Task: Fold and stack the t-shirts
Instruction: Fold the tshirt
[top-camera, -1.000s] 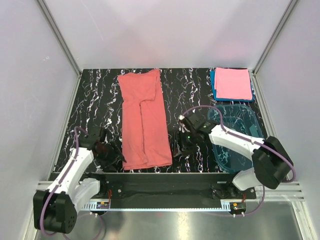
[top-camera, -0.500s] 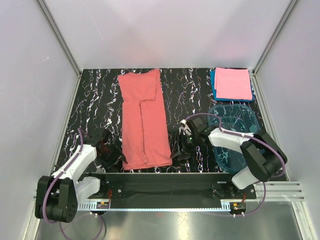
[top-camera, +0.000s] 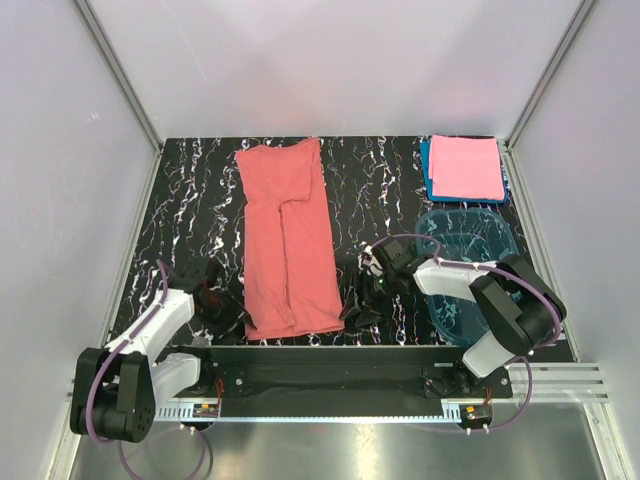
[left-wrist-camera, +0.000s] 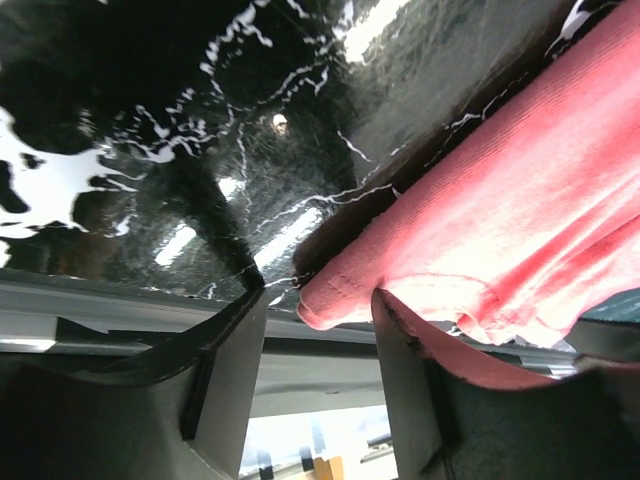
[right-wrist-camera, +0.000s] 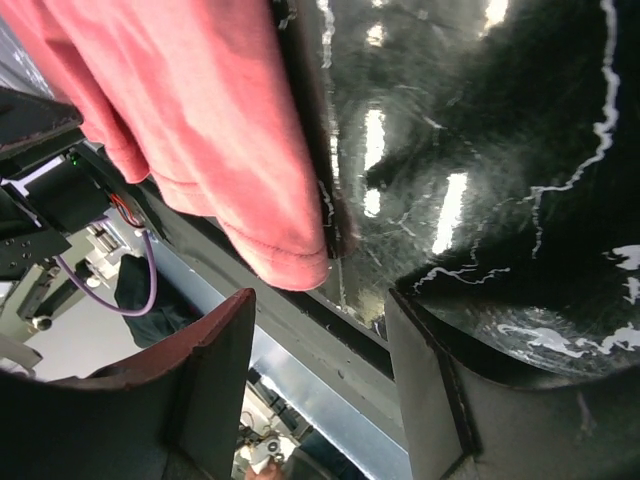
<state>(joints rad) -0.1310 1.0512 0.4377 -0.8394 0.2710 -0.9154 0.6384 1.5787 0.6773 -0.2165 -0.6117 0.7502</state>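
Left gripper (left-wrist-camera: 318, 320) and right gripper (right-wrist-camera: 322, 315), jaws spread and empty, flank the near hem corners of the salmon t-shirt (top-camera: 288, 240); pinching both corners to fold looks next.

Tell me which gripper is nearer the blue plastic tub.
Right. The right gripper sits between the tub and the salmon t-shirt; the left gripper is beyond the shirt, at its near left corner.

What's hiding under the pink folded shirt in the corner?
A blue folded shirt lies under the pink folded shirt. Only its left and near edges peek out. The rest of it, and anything beneath, is covered.
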